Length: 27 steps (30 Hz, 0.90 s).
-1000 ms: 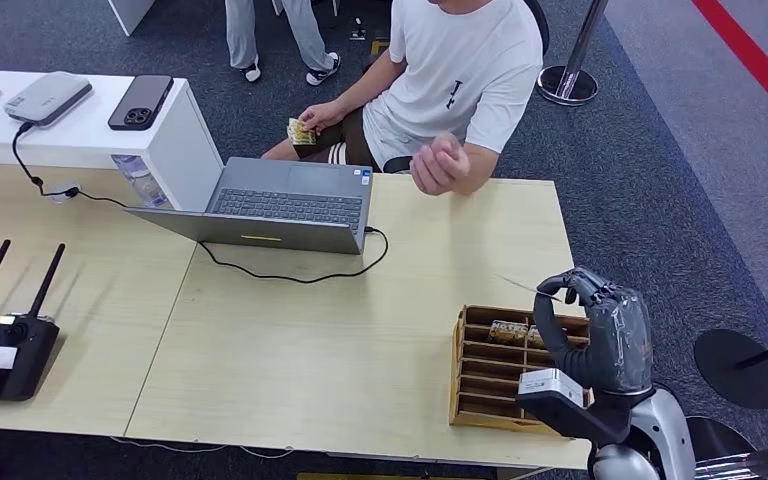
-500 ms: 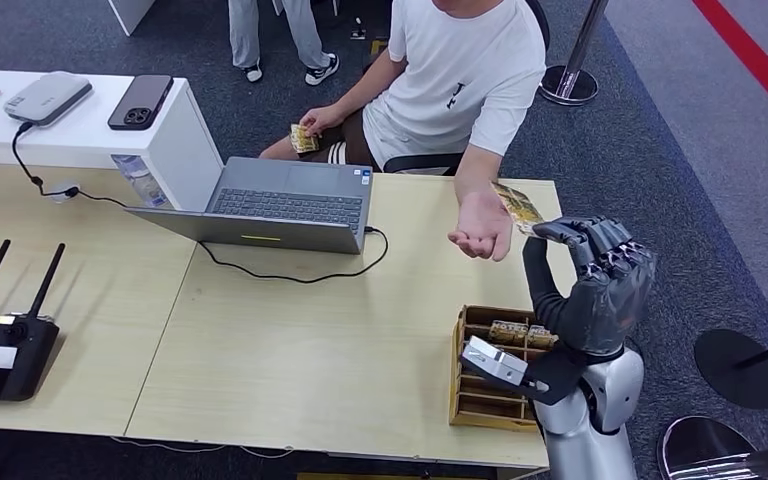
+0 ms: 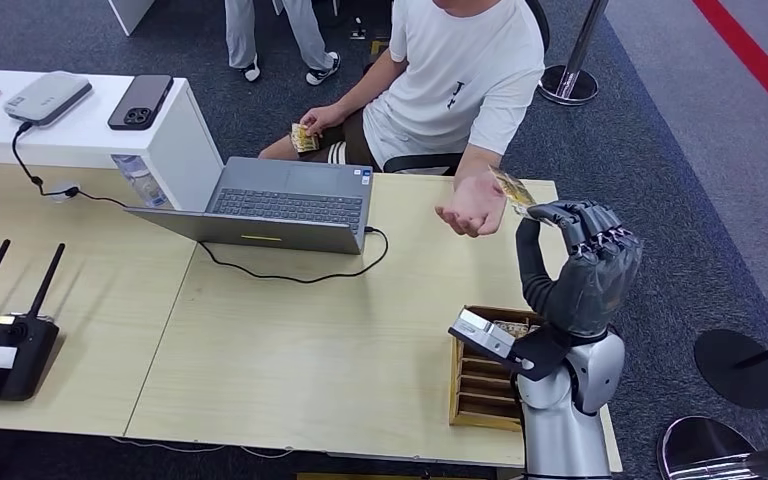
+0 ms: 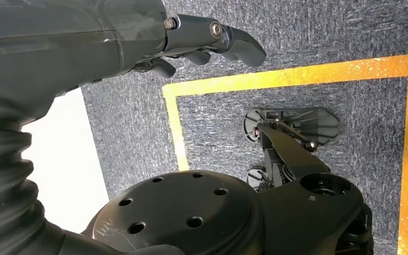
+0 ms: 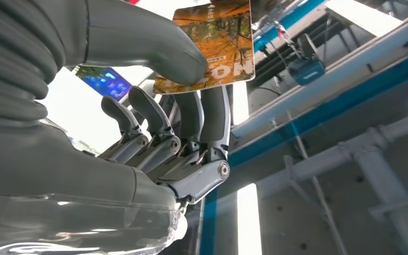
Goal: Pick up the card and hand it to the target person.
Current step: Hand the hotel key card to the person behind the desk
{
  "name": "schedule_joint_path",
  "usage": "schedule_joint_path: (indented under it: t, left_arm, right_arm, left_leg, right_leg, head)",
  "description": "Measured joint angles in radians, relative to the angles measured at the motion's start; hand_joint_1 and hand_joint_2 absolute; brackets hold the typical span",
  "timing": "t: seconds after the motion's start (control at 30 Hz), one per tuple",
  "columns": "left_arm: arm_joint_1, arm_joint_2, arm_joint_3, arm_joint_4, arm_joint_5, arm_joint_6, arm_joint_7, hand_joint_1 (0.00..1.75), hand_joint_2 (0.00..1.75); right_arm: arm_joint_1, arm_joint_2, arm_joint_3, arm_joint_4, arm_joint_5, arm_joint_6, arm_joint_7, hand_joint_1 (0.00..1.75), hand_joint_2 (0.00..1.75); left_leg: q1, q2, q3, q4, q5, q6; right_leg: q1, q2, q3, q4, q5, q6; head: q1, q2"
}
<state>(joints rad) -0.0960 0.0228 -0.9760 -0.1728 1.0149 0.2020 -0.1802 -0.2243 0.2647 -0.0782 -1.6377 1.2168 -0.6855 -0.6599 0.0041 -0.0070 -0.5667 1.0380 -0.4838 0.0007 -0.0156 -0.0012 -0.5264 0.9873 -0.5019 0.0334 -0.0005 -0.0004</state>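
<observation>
The right hand (image 3: 585, 270) is raised upright over the worktop's (image 3: 340, 340) far right edge; its thumb and fingers (image 5: 212, 114) pinch the card (image 3: 513, 190) just beside the person's open palm (image 3: 472, 212); the left hand (image 4: 138, 32) hangs over carpet, fingers loosely extended, grasping nothing.

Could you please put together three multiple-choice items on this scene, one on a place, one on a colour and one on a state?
1. Where is the wooden card box?
A. On the table near the robot's right arm
B. On the white counter
C. On the floor

2. What colour is the seated person's shirt?
A. Black
B. White
C. Red

3. What is the right hand doing?
A. Resting flat on the table
B. Hanging with nothing in it
C. Pinching the card beside the person's open palm

Answers: 1 A, the box sits at the table's near edge by that arm. 2 B, the shirt is plainly white. 3 C, the right wrist view shows thumb and fingers clamping the card.
</observation>
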Motion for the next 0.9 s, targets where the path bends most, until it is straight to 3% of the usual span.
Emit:
schedule_joint_path:
  t: [0.27,0.5,0.9]
  left_arm:
    - [0.0,0.0,-0.001,0.0,0.006,0.001,-0.002,0.0,1.75]
    - [0.0,0.0,-0.001,0.0,0.009,0.002,-0.002,0.0,1.75]
    - [0.0,-0.002,-0.001,0.0,0.019,0.003,-0.001,0.0,1.75]
  right_arm:
    - [0.0,0.017,-0.013,0.033,0.002,0.0,0.006,1.52,1.75]
    - [-0.001,0.01,0.012,0.106,0.016,0.0,0.059,1.52,1.75]
    - [0.001,-0.009,0.056,0.203,0.016,0.0,0.078,1.52,1.75]
  left_leg:
    - [0.0,0.0,0.0,0.0,0.0,0.0]
    - [0.0,0.0,0.0,0.0,0.0,0.0]
    - [0.0,0.0,0.0,0.0,0.0,0.0]
  right_leg:
    - [0.0,0.0,0.0,0.0,0.0,0.0]
    - [0.0,0.0,0.0,0.0,0.0,0.0]
    - [0.0,0.0,0.0,0.0,0.0,0.0]
  head:
    - [0.0,0.0]
    - [0.0,0.0]
    - [0.0,0.0]
